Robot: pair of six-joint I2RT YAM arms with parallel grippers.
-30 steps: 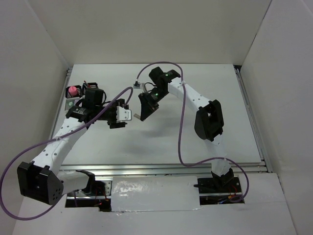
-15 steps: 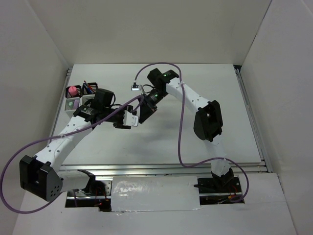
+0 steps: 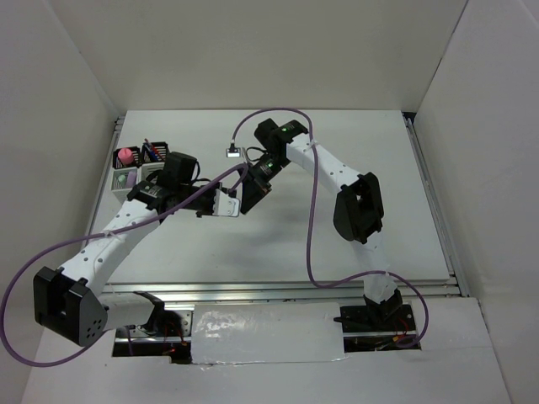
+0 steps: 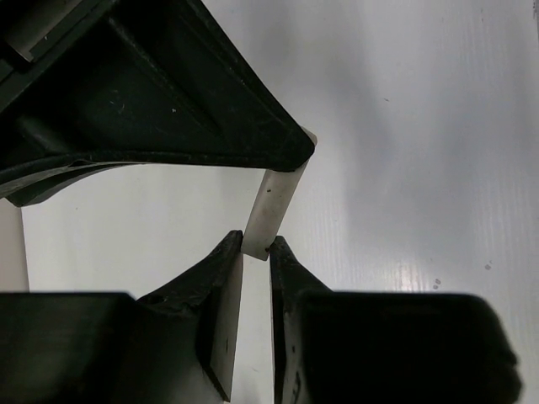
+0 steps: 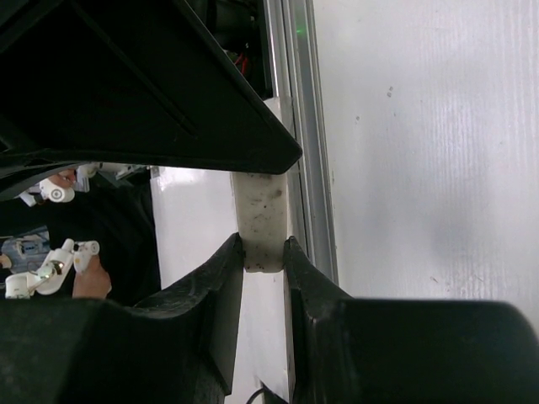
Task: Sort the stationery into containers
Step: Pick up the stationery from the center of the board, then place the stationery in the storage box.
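A pale beige eraser block point(image 4: 271, 210) hangs in mid-air between both grippers. In the left wrist view my left gripper point(image 4: 256, 246) is shut on its lower tip, and the right gripper's black fingers point(image 4: 168, 109) cover its other end. In the right wrist view my right gripper point(image 5: 264, 244) pinches the eraser point(image 5: 261, 223) from both sides, with the left gripper's body point(image 5: 152, 93) above it. From above, the left gripper point(image 3: 229, 202) and the right gripper point(image 3: 248, 195) meet tip to tip over the table's middle. The containers point(image 3: 135, 164) stand at the far left.
The bins hold a pink item point(image 3: 125, 156), several thin pens point(image 3: 154, 151) and a pale-green piece point(image 3: 130, 178). The small grey object point(image 3: 232, 151) behind the grippers is the right gripper's wrist camera. Purple cables loop from both arms. White walls close in the table on three sides.
My left arm swung right to meet the right gripper and its jaws closed on the eraser's free end. The right gripper shifted slightly left and still holds the eraser.
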